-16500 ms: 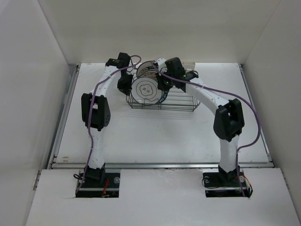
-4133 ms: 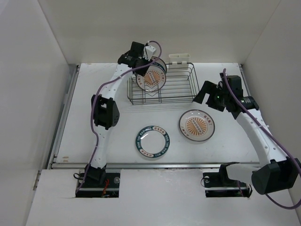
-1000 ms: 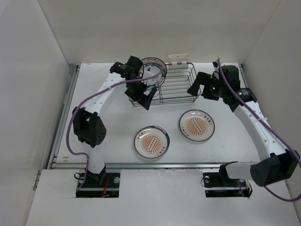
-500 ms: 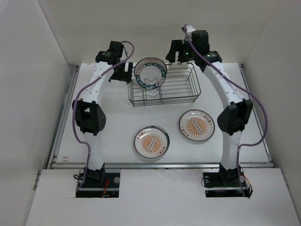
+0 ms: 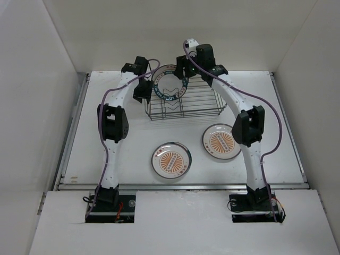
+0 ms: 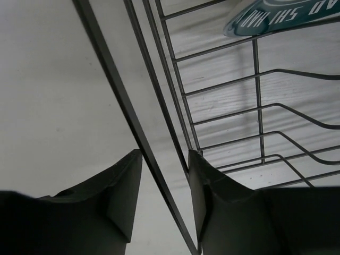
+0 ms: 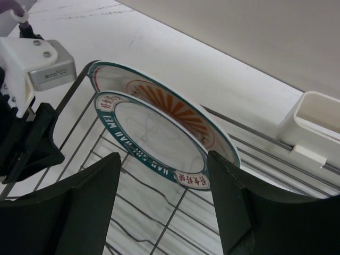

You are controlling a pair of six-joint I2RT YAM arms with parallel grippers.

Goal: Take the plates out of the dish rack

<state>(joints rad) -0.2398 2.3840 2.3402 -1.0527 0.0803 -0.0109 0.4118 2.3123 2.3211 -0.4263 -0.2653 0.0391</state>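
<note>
The dish rack (image 5: 192, 101) stands at the back of the table with two plates upright in its left end. The front one has a teal ring (image 7: 139, 139) (image 5: 169, 85) and an orange sunburst plate (image 7: 183, 112) stands right behind it. Two sunburst plates (image 5: 171, 160) (image 5: 222, 141) lie flat on the table. My left gripper (image 5: 143, 91) (image 6: 166, 159) is at the rack's left end, open narrowly, with the rim wire (image 6: 125, 101) between its fingers. My right gripper (image 5: 182, 68) (image 7: 163, 159) hangs open over the two upright plates, touching neither.
A white plastic holder (image 7: 311, 130) hangs on the rack's back rim. White walls close in the table behind and on both sides. The left arm's wrist housing (image 7: 32, 69) sits just left of the upright plates.
The left gripper moved from the rack's front to its left end and narrowed round the rim wire. The right arm swung from the right side to above the upright plates.
</note>
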